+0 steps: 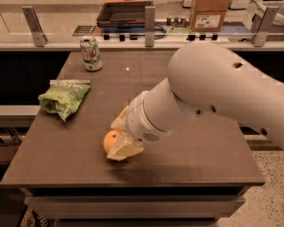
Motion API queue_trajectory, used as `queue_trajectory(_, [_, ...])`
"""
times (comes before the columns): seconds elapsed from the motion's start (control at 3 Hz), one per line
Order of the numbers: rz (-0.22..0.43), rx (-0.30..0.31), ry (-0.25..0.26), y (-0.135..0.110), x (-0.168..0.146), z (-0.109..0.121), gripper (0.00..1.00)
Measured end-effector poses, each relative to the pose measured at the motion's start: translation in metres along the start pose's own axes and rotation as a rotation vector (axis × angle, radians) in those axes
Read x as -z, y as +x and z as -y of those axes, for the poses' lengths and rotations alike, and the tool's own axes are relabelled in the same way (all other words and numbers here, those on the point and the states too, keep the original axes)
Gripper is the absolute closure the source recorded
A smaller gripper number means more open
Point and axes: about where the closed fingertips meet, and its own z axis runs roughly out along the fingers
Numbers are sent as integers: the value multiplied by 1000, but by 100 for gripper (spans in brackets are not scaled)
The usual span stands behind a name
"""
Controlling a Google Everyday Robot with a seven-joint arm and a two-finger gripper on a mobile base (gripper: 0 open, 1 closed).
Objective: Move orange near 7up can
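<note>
The orange point(109, 141) lies on the brown table point(177, 164) near the front, left of centre. My gripper point(118, 141) is down at the orange, with one cream finger point(125, 149) in front of it and the other behind it, closing around the fruit. The orange's right half is hidden by the front finger. The 7up can point(91, 53) stands upright at the table's far left corner, well away from the orange. My large white arm point(213, 88) reaches in from the right.
A crumpled green chip bag point(64, 98) lies at the table's left edge, between the can and the orange. Behind the table runs a counter with metal posts point(149, 20), a dark tray point(124, 12) and a cardboard box point(206, 15).
</note>
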Motion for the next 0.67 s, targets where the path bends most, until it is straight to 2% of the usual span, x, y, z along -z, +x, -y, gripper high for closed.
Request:
queue_trajectory(0.33, [-1,4,2,-2,1,-1,84])
queue_trajectory(0.67, [-2,8,4,-4,2,-2,100])
